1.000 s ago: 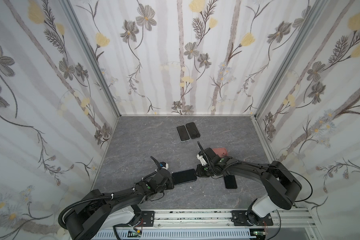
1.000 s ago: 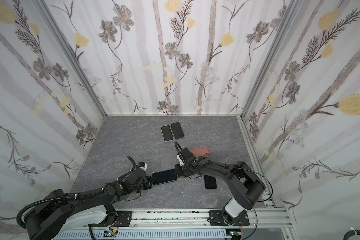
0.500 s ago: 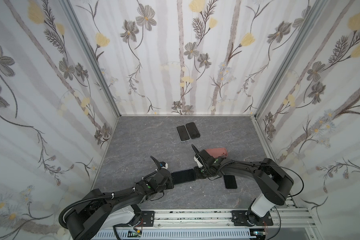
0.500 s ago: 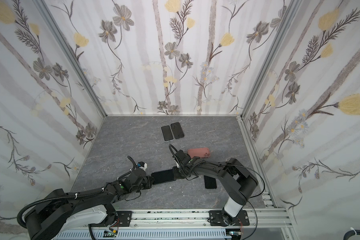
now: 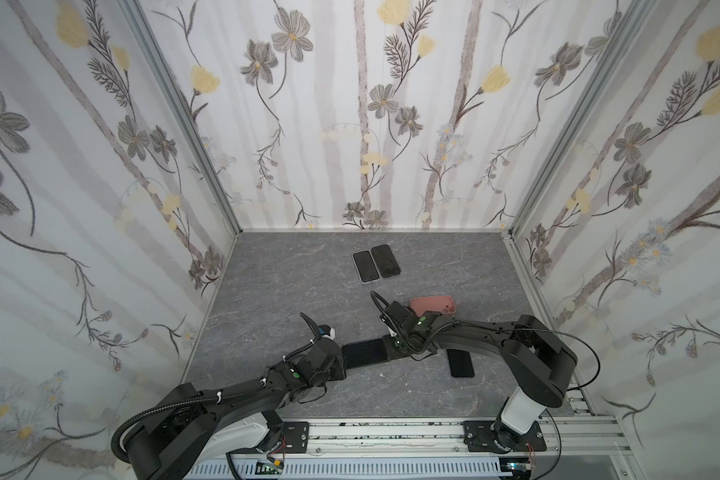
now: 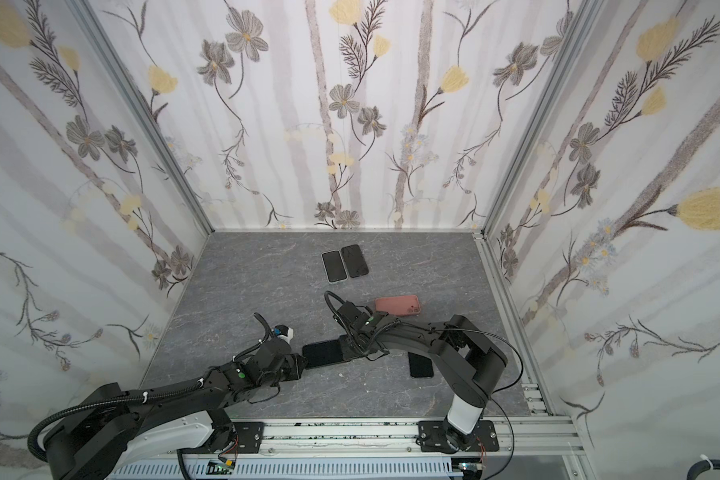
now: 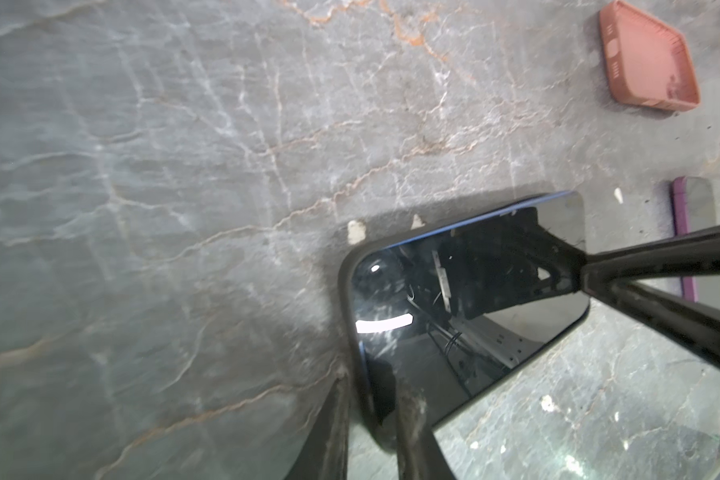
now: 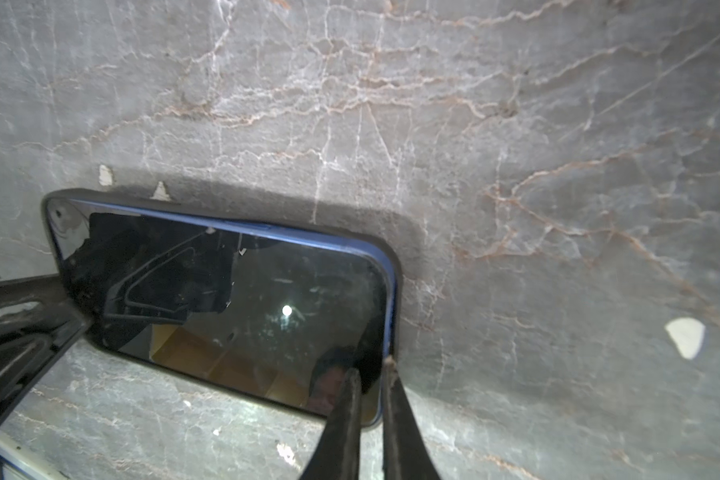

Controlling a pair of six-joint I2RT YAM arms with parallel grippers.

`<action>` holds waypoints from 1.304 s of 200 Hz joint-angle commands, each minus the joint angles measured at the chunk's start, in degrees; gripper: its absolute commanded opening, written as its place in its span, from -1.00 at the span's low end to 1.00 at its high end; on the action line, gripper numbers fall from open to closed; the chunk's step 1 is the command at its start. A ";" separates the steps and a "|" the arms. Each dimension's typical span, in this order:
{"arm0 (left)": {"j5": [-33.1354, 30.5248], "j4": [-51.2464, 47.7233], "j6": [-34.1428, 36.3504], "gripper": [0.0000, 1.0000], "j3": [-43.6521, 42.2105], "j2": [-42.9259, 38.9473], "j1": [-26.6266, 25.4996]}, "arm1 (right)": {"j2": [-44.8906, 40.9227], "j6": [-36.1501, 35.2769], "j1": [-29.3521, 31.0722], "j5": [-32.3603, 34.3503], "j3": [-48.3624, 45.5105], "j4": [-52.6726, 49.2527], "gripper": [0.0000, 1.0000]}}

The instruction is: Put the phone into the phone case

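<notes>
**Phone pinched at both ends**

Left gripper and right gripper are each nearly closed, nipping opposite end rims. The phone lies flat, screen up, front-centre on the table, blue edge showing inside its dark case.

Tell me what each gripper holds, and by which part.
The phone: the left gripper pinches its rim at one short end, the right gripper its rim at the opposite end.

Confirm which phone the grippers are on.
The blue-edged phone at the front, its ends in the left gripper and right gripper; the other three phones lie untouched.
</notes>
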 commanded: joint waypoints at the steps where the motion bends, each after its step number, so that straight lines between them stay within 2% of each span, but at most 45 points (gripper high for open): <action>1: -2.48 -5.51 0.26 -0.44 1.08 -2.15 0.77 | -0.71 -1.63 -0.51 0.79 3.24 -2.40 -0.68; 32: -0.56 -4.60 1.28 -0.36 2.35 -3.09 3.51 | 2.02 -3.68 -1.99 -0.66 6.93 -3.09 -0.67; 80: 3.90 -1.35 3.54 -0.35 4.68 1.85 7.45 | 5.89 -4.18 -2.75 1.05 8.67 -3.96 -0.68; 119: 5.49 -0.46 3.82 -0.38 4.69 4.35 7.67 | 7.69 -4.26 -2.71 3.23 9.25 -6.28 -0.78; 171: 5.62 -0.07 3.69 -0.40 3.88 5.28 7.78 | 10.40 -4.58 -2.03 4.57 8.93 -8.91 -0.78; 261: 5.88 -0.50 3.87 -0.40 3.87 5.28 7.74 | 13.42 -4.22 -1.20 2.67 5.83 -7.03 -0.77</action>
